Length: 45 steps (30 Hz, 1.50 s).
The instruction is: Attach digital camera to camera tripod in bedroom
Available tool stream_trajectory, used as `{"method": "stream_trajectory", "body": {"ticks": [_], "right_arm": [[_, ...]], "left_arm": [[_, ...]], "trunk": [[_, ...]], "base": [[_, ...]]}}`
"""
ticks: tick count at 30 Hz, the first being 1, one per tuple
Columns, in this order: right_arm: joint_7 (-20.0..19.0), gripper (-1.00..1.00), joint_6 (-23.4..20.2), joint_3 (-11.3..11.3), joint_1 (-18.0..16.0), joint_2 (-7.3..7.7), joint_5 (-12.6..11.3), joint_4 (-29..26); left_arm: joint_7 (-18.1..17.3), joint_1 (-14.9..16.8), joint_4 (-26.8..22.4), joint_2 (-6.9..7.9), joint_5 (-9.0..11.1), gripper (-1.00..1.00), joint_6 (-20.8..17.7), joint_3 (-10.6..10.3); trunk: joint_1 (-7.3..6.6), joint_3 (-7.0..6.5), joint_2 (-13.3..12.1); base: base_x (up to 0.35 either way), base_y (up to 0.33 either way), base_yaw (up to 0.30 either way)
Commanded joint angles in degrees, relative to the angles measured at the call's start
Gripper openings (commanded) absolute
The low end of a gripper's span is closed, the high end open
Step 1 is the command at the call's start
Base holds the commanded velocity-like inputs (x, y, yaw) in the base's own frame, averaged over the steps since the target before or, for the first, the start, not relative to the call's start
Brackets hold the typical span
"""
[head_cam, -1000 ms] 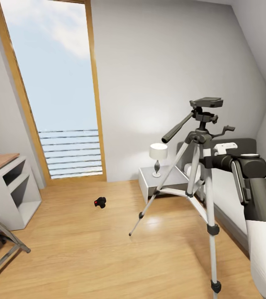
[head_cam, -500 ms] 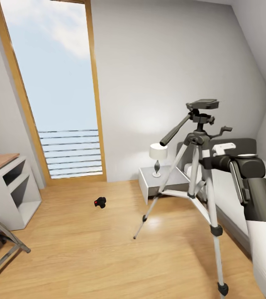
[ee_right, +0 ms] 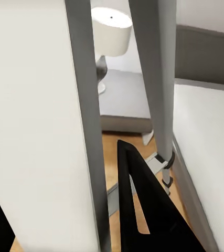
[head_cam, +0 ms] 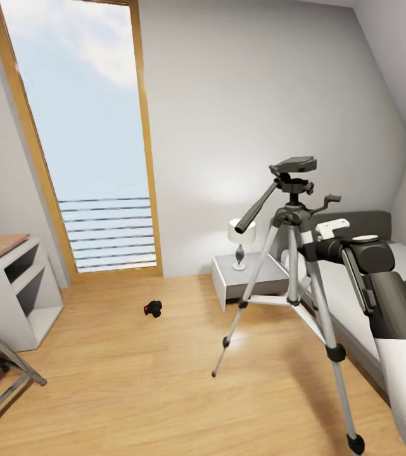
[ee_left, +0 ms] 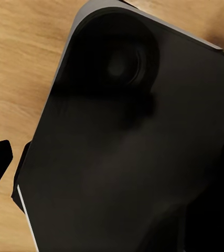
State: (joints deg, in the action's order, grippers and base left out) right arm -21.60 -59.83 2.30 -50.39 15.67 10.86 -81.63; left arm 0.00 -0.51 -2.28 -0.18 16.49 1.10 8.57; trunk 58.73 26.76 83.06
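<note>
Digital camera [head_cam: 154, 308] found lying on wood floor [head_cam: 133, 380], at about 9 o'clock from camera tripod [head_cam: 294, 253] and well apart from it, red dot facing outward. Tripod observed tilted, one foot raised clear of floor. Right arm [head_cam: 380, 297] extended to tripod at upper part of one leg; right gripper grasp could not be confirmed, though silver legs [ee_right: 156, 79] seen close against its finger [ee_right: 143, 210]. Left gripper condition undeterminable. Nightstand [head_cam: 250, 275] with lamp [head_cam: 241, 237] noted at 12 o'clock behind tripod, beside bed [head_cam: 361, 297].

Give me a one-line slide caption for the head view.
Right arm reaches to the camera tripod beside the bed, while the digital camera lies on the wood floor near the tall window.
</note>
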Motion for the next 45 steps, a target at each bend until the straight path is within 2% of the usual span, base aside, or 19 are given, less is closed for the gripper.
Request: {"method": "stream_trajectory", "body": {"ticks": [1,19,20,45], "right_arm": [[-0.28,-1.0,-0.17,0.17,-0.06,0.05,0.73,0.0],[-0.39,-1.0,-0.17,0.07,-0.06,-0.09,0.61,3.54],[-0.4,1.0,-0.17,0.07,-0.06,-0.08,0.6,3.55],[-0.27,1.0,-0.17,0.07,-0.06,0.07,0.79,3.58]], "left_arm": [[0.0,-0.02,-0.1,-0.02,0.12,1.0,0.05,0.32],[0.0,-0.02,-0.1,-0.03,0.12,1.0,0.05,0.3],[0.0,-0.02,-0.1,-0.02,0.12,1.0,0.05,0.3],[0.0,-0.04,-0.1,-0.06,0.12,1.0,0.05,0.33]], "trunk": [[0.0,0.05,0.03],[0.0,0.05,0.03],[0.0,0.05,0.03],[0.0,0.05,0.03]], "base": [[0.0,0.0,0.0],[0.0,0.0,0.0],[0.0,0.0,0.0],[0.0,0.0,0.0]]}}
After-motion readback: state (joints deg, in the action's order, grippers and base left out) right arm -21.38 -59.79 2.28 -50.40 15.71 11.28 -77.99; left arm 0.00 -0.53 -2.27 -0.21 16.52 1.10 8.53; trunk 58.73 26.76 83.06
